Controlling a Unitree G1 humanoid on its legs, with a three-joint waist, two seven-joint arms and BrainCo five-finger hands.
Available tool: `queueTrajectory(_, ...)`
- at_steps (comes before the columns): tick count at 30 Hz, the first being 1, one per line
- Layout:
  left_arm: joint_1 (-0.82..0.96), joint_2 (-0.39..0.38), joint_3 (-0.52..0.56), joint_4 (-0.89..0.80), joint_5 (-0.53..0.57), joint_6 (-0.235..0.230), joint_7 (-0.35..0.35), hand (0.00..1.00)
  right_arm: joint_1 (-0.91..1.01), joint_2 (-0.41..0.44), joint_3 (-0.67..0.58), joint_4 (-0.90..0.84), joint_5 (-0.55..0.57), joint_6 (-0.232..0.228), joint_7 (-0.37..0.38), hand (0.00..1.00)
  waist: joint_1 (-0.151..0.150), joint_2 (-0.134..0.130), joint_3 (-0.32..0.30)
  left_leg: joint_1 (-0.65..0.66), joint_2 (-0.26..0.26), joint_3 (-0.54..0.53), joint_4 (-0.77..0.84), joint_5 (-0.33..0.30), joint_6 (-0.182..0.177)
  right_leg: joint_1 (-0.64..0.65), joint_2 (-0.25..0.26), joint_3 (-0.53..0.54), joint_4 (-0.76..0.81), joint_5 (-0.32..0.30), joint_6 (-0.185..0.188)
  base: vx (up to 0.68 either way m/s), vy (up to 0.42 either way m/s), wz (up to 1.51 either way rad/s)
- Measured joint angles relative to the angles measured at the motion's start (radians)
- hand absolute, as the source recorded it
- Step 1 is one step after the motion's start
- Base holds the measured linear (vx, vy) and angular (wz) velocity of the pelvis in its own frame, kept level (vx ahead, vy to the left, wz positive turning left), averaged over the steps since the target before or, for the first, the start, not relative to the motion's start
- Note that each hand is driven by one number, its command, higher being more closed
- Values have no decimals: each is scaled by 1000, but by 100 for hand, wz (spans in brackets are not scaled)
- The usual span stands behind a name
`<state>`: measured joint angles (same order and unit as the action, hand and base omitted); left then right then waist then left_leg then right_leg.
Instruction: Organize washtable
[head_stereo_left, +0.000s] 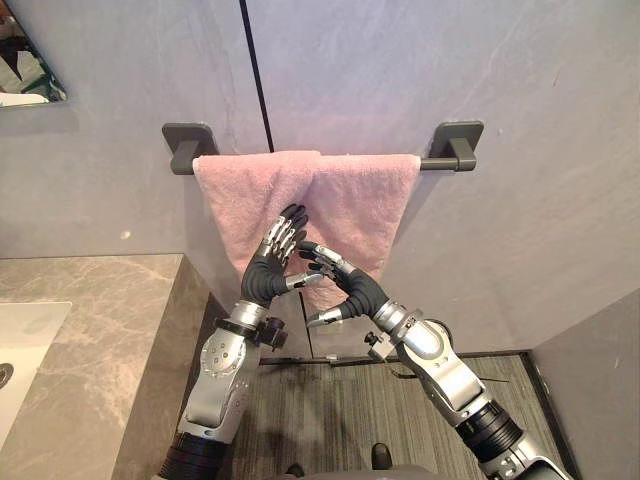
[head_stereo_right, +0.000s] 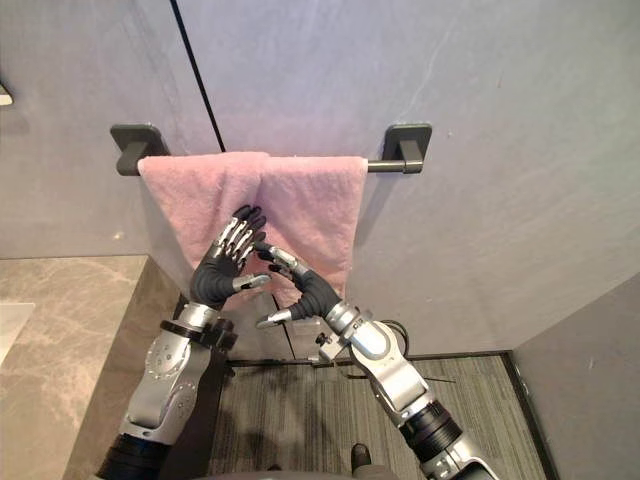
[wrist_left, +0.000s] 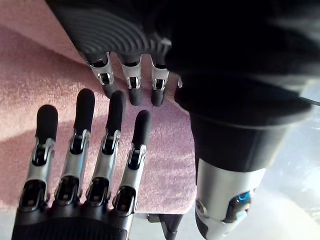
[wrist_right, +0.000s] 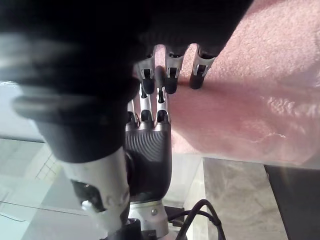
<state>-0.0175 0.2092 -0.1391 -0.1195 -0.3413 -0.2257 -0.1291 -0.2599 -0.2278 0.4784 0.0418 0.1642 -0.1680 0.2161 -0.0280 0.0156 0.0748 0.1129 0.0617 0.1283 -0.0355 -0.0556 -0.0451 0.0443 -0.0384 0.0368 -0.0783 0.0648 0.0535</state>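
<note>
A pink towel (head_stereo_left: 335, 195) hangs folded over a dark grey bar (head_stereo_left: 445, 160) on the grey wall, its two halves overlapping in the middle. Both hands are raised in front of its lower part. My left hand (head_stereo_left: 266, 268) points up with straight fingers (wrist_left: 80, 145) laid flat against the cloth, open. My right hand (head_stereo_left: 350, 287) reaches in from the right and is open; its relaxed fingers (wrist_right: 170, 75) rest near the left hand's thumb on the towel, and its thumb hangs below the towel's lower edge. Neither hand holds the cloth.
A grey marble counter (head_stereo_left: 100, 320) with a white sink basin (head_stereo_left: 25, 335) stands at the left. A mirror corner (head_stereo_left: 25, 70) shows at the upper left. Grey striped flooring (head_stereo_left: 340, 410) lies below the hands, with a grey wall panel (head_stereo_left: 600, 390) at the lower right.
</note>
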Motion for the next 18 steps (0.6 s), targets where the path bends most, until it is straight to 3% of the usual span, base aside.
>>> queueTrajectory(18,-68,52,62,105,-1,1,47,0,-205,-18,-59,231,-9,21,-67,0,43,-11,-4,-35,6,-45,15,14,-10,2,3,-36,-14,12,-16,-37,-22,7)
